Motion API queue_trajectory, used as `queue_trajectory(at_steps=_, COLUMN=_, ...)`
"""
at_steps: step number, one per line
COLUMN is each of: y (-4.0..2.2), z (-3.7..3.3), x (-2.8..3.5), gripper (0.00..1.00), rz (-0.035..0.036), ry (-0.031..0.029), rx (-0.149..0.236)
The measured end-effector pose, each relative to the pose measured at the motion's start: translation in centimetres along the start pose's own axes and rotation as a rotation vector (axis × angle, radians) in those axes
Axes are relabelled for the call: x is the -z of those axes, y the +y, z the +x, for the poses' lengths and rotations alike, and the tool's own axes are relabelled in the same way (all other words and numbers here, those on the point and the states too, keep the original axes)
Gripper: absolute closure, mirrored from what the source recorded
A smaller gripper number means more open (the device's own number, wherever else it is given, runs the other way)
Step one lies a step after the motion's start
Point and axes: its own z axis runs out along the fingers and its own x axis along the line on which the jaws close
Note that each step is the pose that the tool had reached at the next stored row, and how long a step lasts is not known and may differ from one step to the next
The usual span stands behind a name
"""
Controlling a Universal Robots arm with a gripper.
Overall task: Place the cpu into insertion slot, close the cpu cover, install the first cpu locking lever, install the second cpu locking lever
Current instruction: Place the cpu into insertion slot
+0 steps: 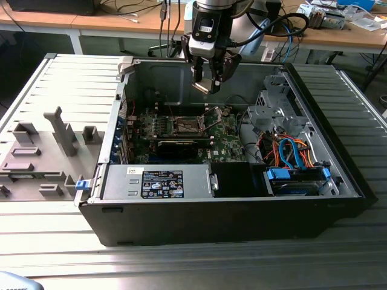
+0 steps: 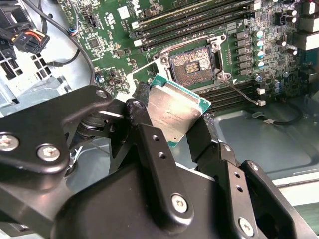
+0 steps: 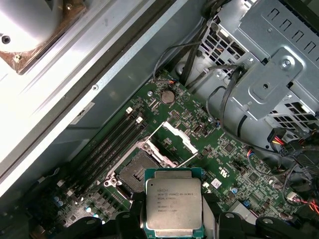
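Observation:
My gripper (image 1: 204,84) hangs above the open computer case, shut on the cpu (image 1: 201,86). In both wrist views the cpu (image 2: 174,112) (image 3: 173,204) is a flat square chip with a silver top and green edge, clamped by its sides between the black fingers (image 2: 144,129). It is held in the air, well above the motherboard. The insertion slot (image 2: 192,62) (image 3: 134,172) (image 1: 186,125) lies bare on the green board, dark in the middle. The cpu cover (image 3: 175,137) stands swung up at one edge of the slot. A thin wire lever (image 2: 241,92) sticks out beside the slot.
Long black memory slots (image 2: 199,15) run beside the socket. A grey drive cage (image 3: 279,74) and bundled cables (image 1: 290,154) fill the case at the exterior view's right. The power supply (image 1: 157,181) sits at the case front. Grey fixtures (image 1: 60,133) stand on the table at the exterior view's left.

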Motion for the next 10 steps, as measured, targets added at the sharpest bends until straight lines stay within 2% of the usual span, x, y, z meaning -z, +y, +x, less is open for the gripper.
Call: queue_trajectory(at_steps=10, y=0.0, z=0.0, x=0.0, gripper=0.45, rz=0.0001, ry=-0.0002, rx=-0.008)
